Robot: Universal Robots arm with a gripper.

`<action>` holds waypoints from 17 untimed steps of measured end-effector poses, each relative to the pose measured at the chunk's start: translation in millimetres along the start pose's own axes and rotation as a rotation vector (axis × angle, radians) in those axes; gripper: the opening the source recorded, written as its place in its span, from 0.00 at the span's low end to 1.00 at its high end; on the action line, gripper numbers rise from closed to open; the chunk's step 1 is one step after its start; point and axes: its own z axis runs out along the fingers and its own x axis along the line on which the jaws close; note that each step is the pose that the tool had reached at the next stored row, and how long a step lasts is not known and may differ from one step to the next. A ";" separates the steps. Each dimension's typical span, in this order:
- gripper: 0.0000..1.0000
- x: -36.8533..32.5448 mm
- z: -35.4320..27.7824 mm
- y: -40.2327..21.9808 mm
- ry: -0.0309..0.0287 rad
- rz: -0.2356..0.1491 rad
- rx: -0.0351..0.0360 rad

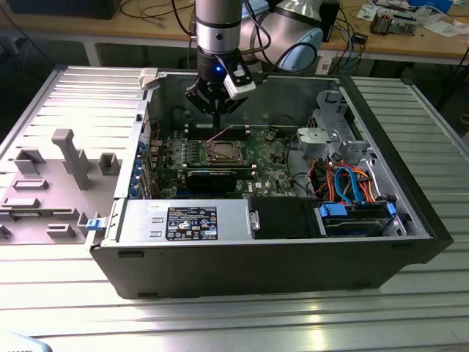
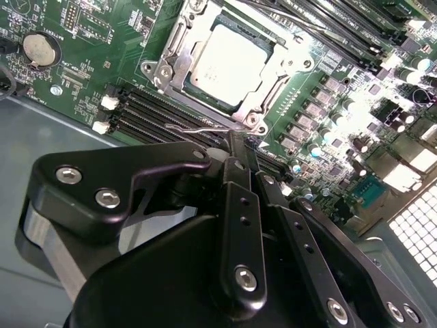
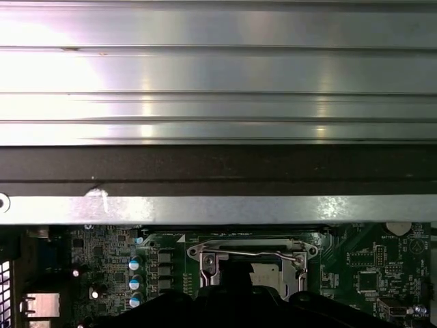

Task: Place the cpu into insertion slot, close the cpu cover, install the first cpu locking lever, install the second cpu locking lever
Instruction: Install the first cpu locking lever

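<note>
Inside open computer case (image 1: pixel 293 257) on counter (image 1: pixel 234 323): one cpu (image 2: pixel 232 61), silvery-grey square, seated in insertion slot (image 1: pixel 222 152); one cpu cover (image 2: pixel 179 48), silver frame, closed over it. One gripper (image 2: pixel 239 147) above board, fingers pressed together, holding nothing.

Below me an open computer case (image 1: pixel 381 253) rests on the ribbed metal counter (image 1: pixel 220 323). Inside I see orange and blue cables (image 1: pixel 348 183), and a coin battery (image 2: pixel 39 48) on the green board.
</note>
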 end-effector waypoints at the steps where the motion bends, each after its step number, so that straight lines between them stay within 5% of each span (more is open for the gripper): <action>1: 0.11 -0.3 0.1 0.0 0.0000 0.000 0.0000; 17: 0.11 -4.8 1.3 0.0 0.0001 0.000 0.0000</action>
